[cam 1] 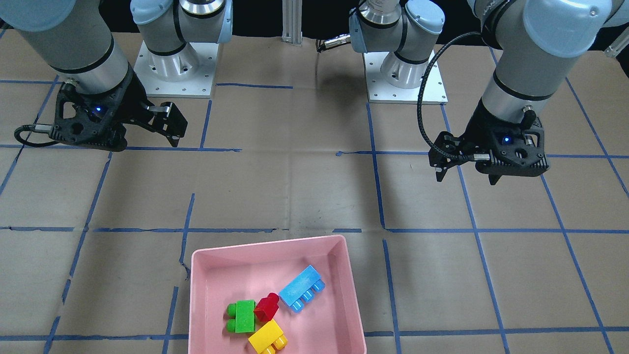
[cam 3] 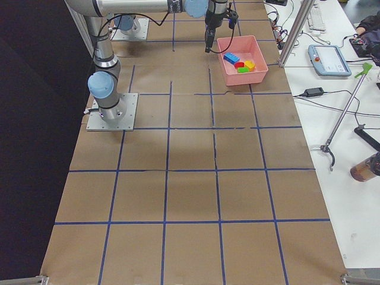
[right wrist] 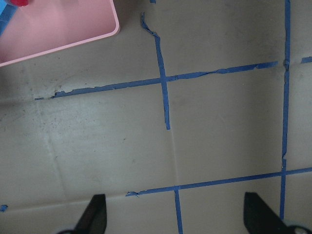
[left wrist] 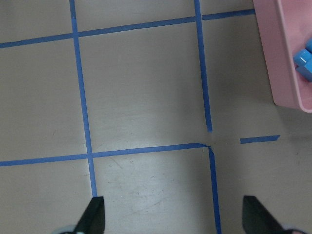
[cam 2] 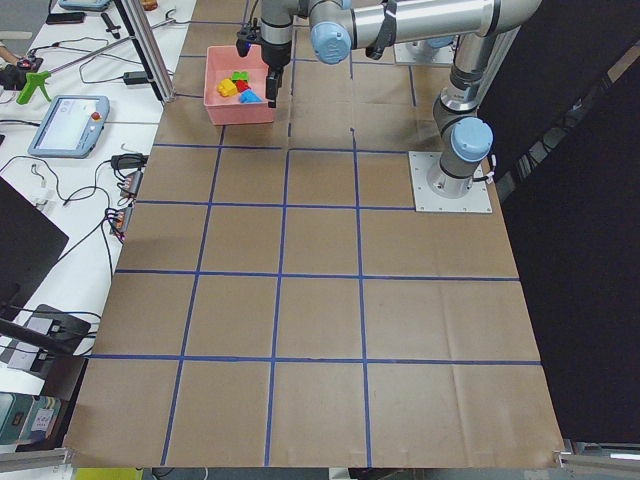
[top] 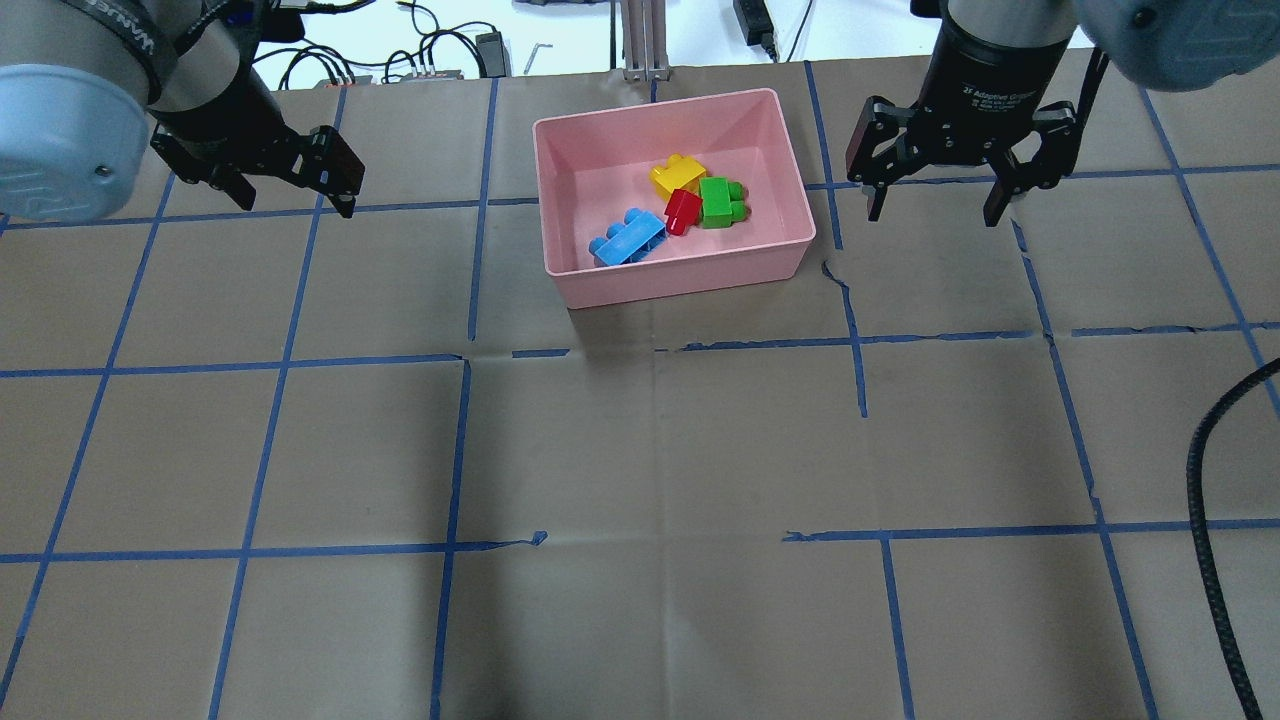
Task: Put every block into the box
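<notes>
All the blocks lie inside the pink box (top: 680,282) at the far middle of the table: the green (top: 722,202), the small red (top: 683,211), the light-blue three-stud (top: 628,237) and the yellow (top: 678,176). My left gripper (top: 295,195) hangs open and empty above the table, left of the box. Its wrist view shows its spread fingertips (left wrist: 95,214), the box wall (left wrist: 287,58) and the blue block (left wrist: 304,61). My right gripper (top: 935,210) hangs open and empty right of the box. Its wrist view shows the box corner (right wrist: 58,34).
Brown paper with a blue tape grid covers the table. The two arm bases (cam 1: 174,64) (cam 1: 403,73) stand on the robot's side. A black cable (top: 1215,560) hangs at the right. An aluminium post (top: 645,40) and loose cables (top: 430,60) lie beyond the far edge.
</notes>
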